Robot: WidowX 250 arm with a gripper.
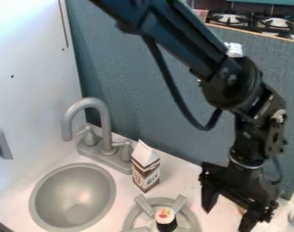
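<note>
Nearest to me, at the bottom edge, I see a white-topped, dark-sided toy (166,216) with a coloured patch on its top, standing on the grey burner (130,220). To its right I have the gripper (227,220) low over the white counter (177,176), its two fingers spread apart and nothing visibly held between them. A small tan bit of something (241,210) shows by the fingers, too hidden for me to name. Left of the burner lies the round grey sink (75,198); just behind the burner a brown-and-white carton (145,167) stands upright. Farther back are the grey faucet (101,121), the blue-grey panel (125,86) and, beyond it, a black-grated stove (252,21).
</note>
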